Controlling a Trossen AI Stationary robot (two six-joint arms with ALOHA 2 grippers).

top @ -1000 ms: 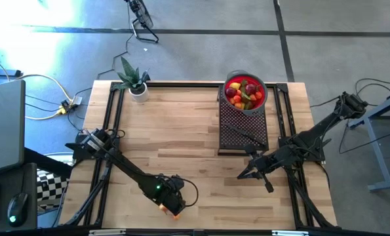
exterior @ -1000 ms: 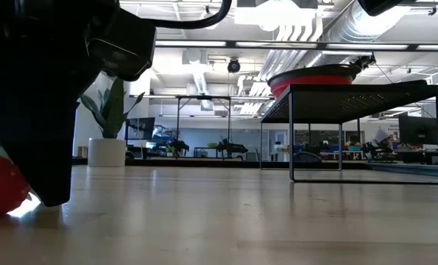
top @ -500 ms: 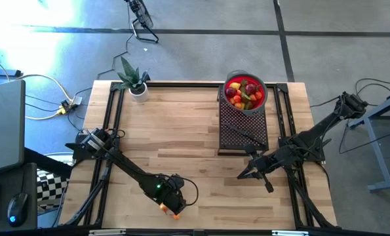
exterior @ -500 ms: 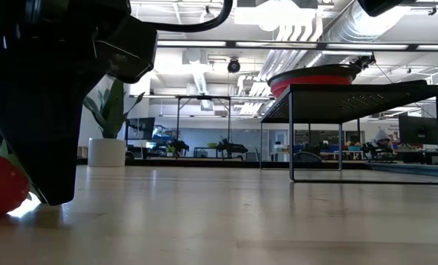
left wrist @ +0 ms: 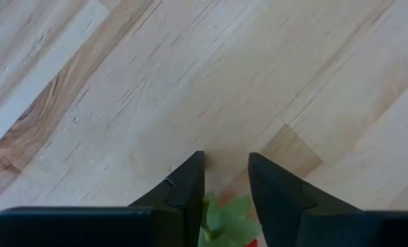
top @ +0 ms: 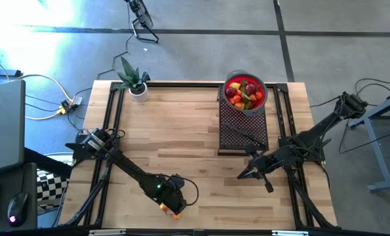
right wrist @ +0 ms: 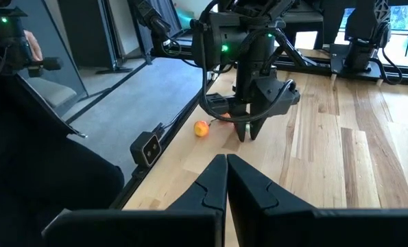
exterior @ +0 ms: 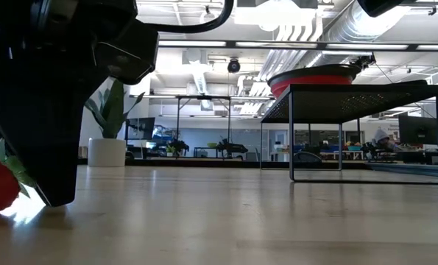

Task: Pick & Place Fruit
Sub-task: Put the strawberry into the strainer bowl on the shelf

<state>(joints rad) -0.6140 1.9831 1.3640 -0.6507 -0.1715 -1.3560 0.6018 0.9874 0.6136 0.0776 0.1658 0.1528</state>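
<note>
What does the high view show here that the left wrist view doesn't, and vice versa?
Only the high view: the red bowl of fruit on the black rack, the potted plant, the waiting right end effector. Only the left wrist view: a green leaf at the left end effector. Both: the wooden table.

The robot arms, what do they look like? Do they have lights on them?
Both arms are dark, nearly black, built from slim jointed links. The left arm carries a looping black cable near its wrist and a small green light; in the right wrist view green lights glow on it too. Each tool ends in two dark, pointed, wedge-shaped fingers. The right arm looks the same, with black cables running along it.
</note>
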